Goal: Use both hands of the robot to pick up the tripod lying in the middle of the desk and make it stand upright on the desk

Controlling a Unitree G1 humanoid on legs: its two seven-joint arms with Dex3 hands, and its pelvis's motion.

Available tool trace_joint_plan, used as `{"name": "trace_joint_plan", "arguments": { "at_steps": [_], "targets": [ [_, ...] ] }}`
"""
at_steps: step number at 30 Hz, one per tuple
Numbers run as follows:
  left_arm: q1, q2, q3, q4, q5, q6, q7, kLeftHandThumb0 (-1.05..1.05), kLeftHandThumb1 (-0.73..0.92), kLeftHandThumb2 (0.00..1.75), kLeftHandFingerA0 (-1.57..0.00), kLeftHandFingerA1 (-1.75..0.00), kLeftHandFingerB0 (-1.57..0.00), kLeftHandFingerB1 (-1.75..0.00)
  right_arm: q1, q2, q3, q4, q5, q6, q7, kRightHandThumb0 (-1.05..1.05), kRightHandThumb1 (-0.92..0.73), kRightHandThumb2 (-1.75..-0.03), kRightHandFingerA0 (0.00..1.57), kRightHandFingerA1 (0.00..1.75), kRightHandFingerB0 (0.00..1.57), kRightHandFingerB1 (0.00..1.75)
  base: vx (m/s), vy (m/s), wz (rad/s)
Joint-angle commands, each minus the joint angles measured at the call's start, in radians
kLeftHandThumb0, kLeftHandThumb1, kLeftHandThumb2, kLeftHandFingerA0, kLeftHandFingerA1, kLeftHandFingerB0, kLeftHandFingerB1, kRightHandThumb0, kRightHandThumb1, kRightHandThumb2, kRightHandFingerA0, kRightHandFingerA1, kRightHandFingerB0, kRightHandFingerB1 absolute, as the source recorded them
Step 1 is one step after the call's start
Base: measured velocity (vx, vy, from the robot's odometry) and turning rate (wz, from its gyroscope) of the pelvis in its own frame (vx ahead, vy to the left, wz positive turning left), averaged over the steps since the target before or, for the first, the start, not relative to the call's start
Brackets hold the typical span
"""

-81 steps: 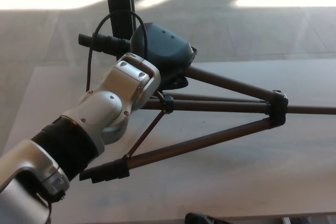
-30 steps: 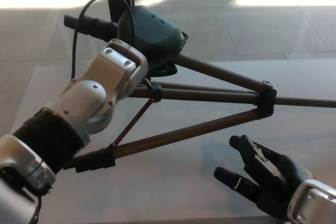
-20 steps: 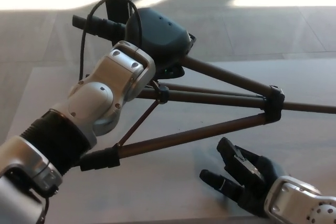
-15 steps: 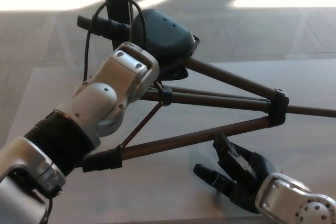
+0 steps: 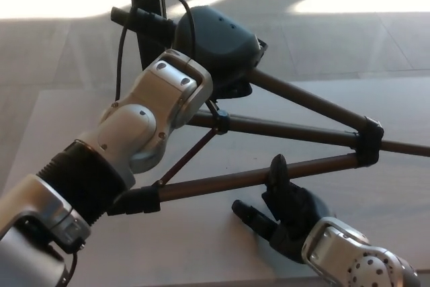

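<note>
Nothing here can be read: no word, number, brand or sign shows on the tripod (image 5: 269, 129), on either hand, or on the desk (image 5: 201, 233).
</note>
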Motion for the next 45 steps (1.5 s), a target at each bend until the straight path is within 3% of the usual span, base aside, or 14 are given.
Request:
{"name": "trace_joint_plan", "arguments": {
  "at_steps": [1,6,7,10,22,23,24,32,34,35,37,38,41,45],
  "targets": [
    [-0.022,0.005,0.036,-0.038,0.025,0.012,-0.006,-0.30,0.62,0.75,-0.93,-1.68,-0.84,-1.03,0.033,0.122,0.005,0.124,-0.052,-0.092,-0.032,-1.05,-0.59,-0.97,0.00,0.24,0.00,0.27,0.00,0.000,0.00],
    [-0.016,0.000,0.042,-0.052,0.033,0.030,-0.035,-0.30,0.63,0.78,-0.92,-1.68,-0.82,-1.07,0.004,0.142,0.004,0.144,-0.059,-0.168,-0.088,-0.83,-0.56,-0.64,0.00,0.20,0.00,0.10,0.00,0.000,0.00],
    [-0.003,0.008,0.034,-0.047,0.051,0.013,0.017,-0.30,0.61,0.81,-0.94,-1.73,-0.85,-1.19,0.005,0.157,-0.005,0.147,-0.066,-0.239,-0.100,-0.80,-0.62,-0.59,0.26,0.72,0.00,0.35,0.00,0.000,0.00],
    [0.008,0.005,0.039,-0.046,0.045,0.012,0.011,-0.30,0.63,0.79,-0.94,-1.73,-0.84,-1.15,-0.003,0.198,-0.086,0.152,0.010,-0.335,-0.122,-0.78,-0.52,-0.86,0.64,0.80,0.07,0.50,0.00,0.000,0.00],
    [0.071,0.013,0.051,-0.065,0.054,0.010,0.037,-0.30,0.62,0.73,-0.94,-1.72,-0.86,-1.02,-0.105,0.127,-0.036,0.065,-0.007,-0.332,-0.081,-0.69,-0.65,-0.60,0.29,0.81,0.09,0.46,0.00,0.000,0.01],
    [0.080,0.012,0.048,-0.067,0.061,0.016,0.031,-0.32,0.62,0.72,-0.91,-1.74,-0.86,-1.05,-0.126,0.131,-0.063,0.053,0.036,-0.291,-0.125,-0.74,-0.53,-0.93,0.42,0.78,0.27,0.60,0.00,0.000,0.00],
    [0.091,0.011,0.049,-0.070,0.061,0.021,0.027,-0.36,0.45,0.92,-1.21,-1.34,-0.83,-0.91,-0.138,0.135,-0.079,0.039,0.069,-0.268,-0.146,-0.64,-0.82,-0.64,0.38,0.86,0.27,0.57,0.00,0.000,0.00],
    [0.103,-0.008,0.060,-0.077,0.069,0.033,0.008,-0.29,0.61,0.70,-0.93,-1.73,-0.84,-1.12,-0.188,0.105,-0.031,0.086,-0.045,-0.308,-0.189,-0.41,-0.82,-0.64,0.39,0.72,0.22,0.44,0.00,0.000,0.00],
    [0.099,-0.007,0.054,-0.076,0.083,0.037,0.013,-0.30,0.60,0.72,-0.94,-1.73,-0.84,-1.14,-0.209,0.132,-0.052,0.094,-0.031,-0.313,-0.245,-0.45,-0.90,-0.67,0.57,0.94,0.44,0.67,0.00,0.000,0.00],
    [0.097,-0.004,0.054,-0.075,0.084,0.035,0.012,-0.29,0.61,0.72,-0.94,-1.73,-0.84,-1.16,-0.221,0.144,-0.065,0.097,-0.011,-0.311,-0.262,-0.41,-0.84,-0.69,0.67,1.51,0.58,0.91,0.00,0.000,0.00],
    [0.096,-0.005,0.053,-0.076,0.086,0.036,0.008,-0.29,0.61,0.72,-0.94,-1.73,-0.84,-1.16,-0.228,0.136,-0.072,0.089,0.014,-0.273,-0.268,-0.41,-0.84,-0.69,0.67,1.51,0.58,0.91,0.00,0.000,0.00],
    [0.102,-0.006,0.056,-0.072,0.084,0.037,0.018,-0.29,0.65,0.74,-0.93,-1.69,-0.83,-1.02,-0.239,0.184,-0.091,0.090,0.014,-0.335,-0.332,-0.46,-0.92,-0.71,0.54,0.90,0.47,0.63,0.00,0.000,0.00],
    [0.107,-0.006,0.062,-0.074,0.077,0.040,0.006,-0.29,0.64,0.71,-0.92,-1.69,-0.83,-0.96,-0.245,0.178,-0.091,0.089,0.021,-0.304,-0.367,-0.42,-0.84,-0.71,0.59,1.30,0.44,0.75,0.00,0.000,0.00],
    [0.116,0.001,0.070,-0.075,0.068,0.028,0.021,-0.28,0.64,0.70,-0.93,-1.67,-0.82,-0.98,-0.173,0.048,0.036,0.019,-0.015,-0.265,-0.079,-0.48,-0.92,-0.83,0.20,0.89,0.22,0.55,0.00,0.000,0.00]
  ]
}}
